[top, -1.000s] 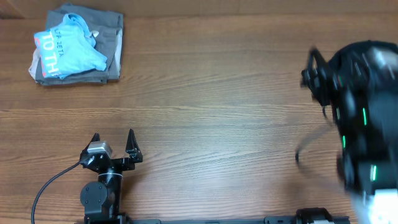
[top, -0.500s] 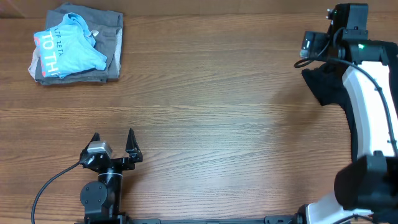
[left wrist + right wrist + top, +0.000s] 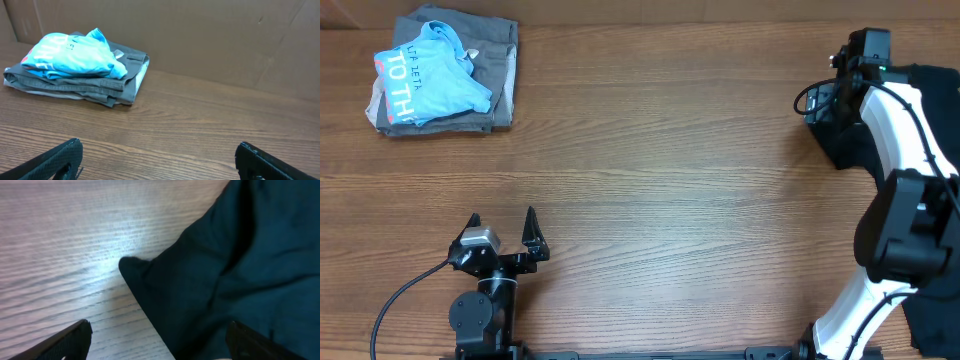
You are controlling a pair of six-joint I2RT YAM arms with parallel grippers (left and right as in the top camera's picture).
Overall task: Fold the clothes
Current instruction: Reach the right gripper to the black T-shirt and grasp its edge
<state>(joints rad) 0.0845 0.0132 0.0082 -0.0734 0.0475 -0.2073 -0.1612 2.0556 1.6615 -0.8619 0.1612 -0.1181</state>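
The black garment (image 3: pixel 932 92) lies bunched at the table's far right edge, partly under my right arm. In the right wrist view its dark corner (image 3: pixel 220 275) points left onto the wood, between and just beyond my fingertips. My right gripper (image 3: pixel 850 80) hangs over that left edge of the garment, and its jaws stand wide apart and empty in the right wrist view (image 3: pixel 160 345). My left gripper (image 3: pixel 501 225) rests open and empty near the front left, and it holds nothing in the left wrist view (image 3: pixel 160 165). No neck label shows.
A light blue top with pink-white lettering (image 3: pixel 428 82) lies on a folded grey garment (image 3: pixel 500 70) at the back left, and both show in the left wrist view (image 3: pixel 70 55). A brown cardboard wall (image 3: pixel 225 40) stands behind the table.
My right arm has swung in from a blur at the right and is still moving, with its wrist over the black garment's left edge. The left arm and the pile have not moved.
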